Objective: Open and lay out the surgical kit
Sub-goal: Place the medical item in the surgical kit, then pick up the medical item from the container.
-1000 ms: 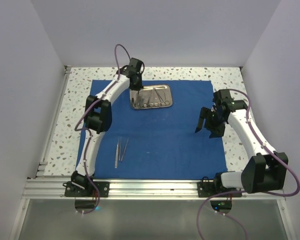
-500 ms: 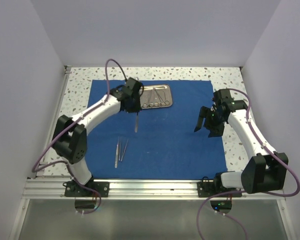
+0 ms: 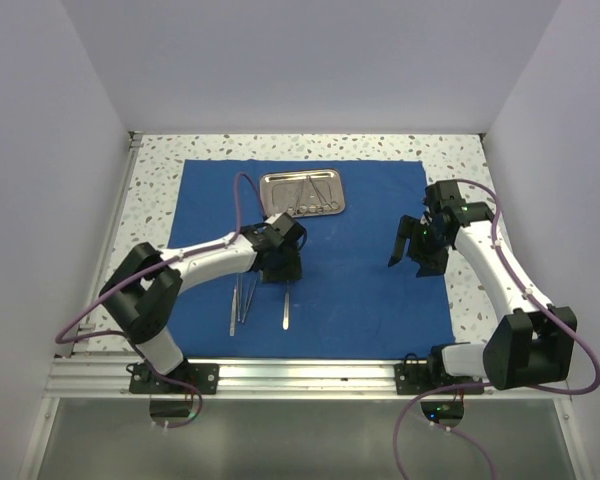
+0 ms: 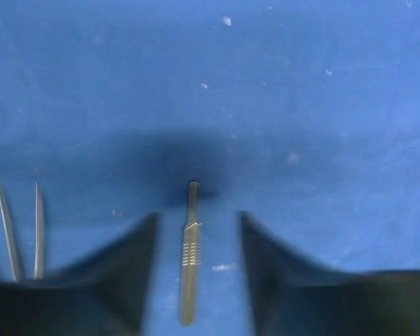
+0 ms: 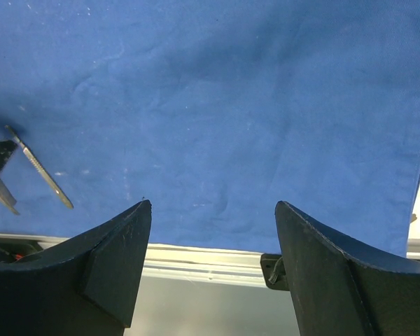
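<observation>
Surgical kit: unwrapped and lying in the middle of the speckled tabletop.
Blue cloth: spread flat, with only a few soft creases.
Steel tray: sits at the far centre of the cloth with slim instruments inside. From above we cannot tell them apart.
Tweezers: lying on the near-left part of the cloth.
Scalpel handle: flat on the cloth just right of the tweezers and roughly parallel to them.
Left end effector: low over the scalpel handle with a finger on either side. Cloth shows in both gaps, so we read it as parted and gripping nothing.
Right end effector: spread wide and empty, hovering over the right side of the cloth about midway back.
Step in hand: we judge this to be laying instruments out in a row. The handle looks set down and let go.
Next move: lift straight up so neither finger drags the handle, then reach to the tray. Thin steel lying flat on steel calls for a careful fingertip pinch.
</observation>
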{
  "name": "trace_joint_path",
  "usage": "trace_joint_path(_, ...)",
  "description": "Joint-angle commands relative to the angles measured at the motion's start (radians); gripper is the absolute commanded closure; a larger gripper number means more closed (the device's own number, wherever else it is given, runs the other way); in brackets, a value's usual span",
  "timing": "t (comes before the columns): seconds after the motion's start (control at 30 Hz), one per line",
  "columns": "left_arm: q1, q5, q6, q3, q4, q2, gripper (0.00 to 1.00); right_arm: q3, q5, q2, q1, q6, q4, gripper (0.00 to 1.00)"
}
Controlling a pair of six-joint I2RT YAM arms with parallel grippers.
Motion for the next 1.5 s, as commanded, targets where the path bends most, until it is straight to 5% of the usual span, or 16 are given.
trace_joint_path(0.0, -0.01, 0.0, -0.006, 0.084, 0.026, 0.009, 0.36, 0.001, 0.018, -0.014, 0.004, -0.002, -0.002, 0.25)
trace_joint_path(0.3, 0.083, -0.121, 0.247, 0.451, -0.114, 0.064, 0.39, 0.027, 0.063, -0.046, 0.002, 0.027, -0.022, 0.25)
trace_joint_path(0.47, 0.227, -0.118, 0.376, 0.678, -0.113, 0.304, 0.5, 0.04, 0.064, -0.053, 0.001, 0.049, -0.035, 0.25)
trace_joint_path(0.77, 0.311, -0.115, 0.594, 1.193, -0.124, 0.738, 0.52, 0.067, 0.103, -0.04, 0.001, 0.064, -0.063, 0.24)
trace_joint_path(1.3, 0.363, -0.13, 0.607, 1.28, -0.051, 0.976, 0.5, 0.042, 0.118, 0.012, -0.001, 0.103, 0.024, 0.24)
trace_joint_path(1.47, 0.399, -0.179, 0.605, 1.271, -0.096, 0.993, 0.59, 0.089, 0.11, 0.065, -0.002, 0.106, 0.037, 0.24)
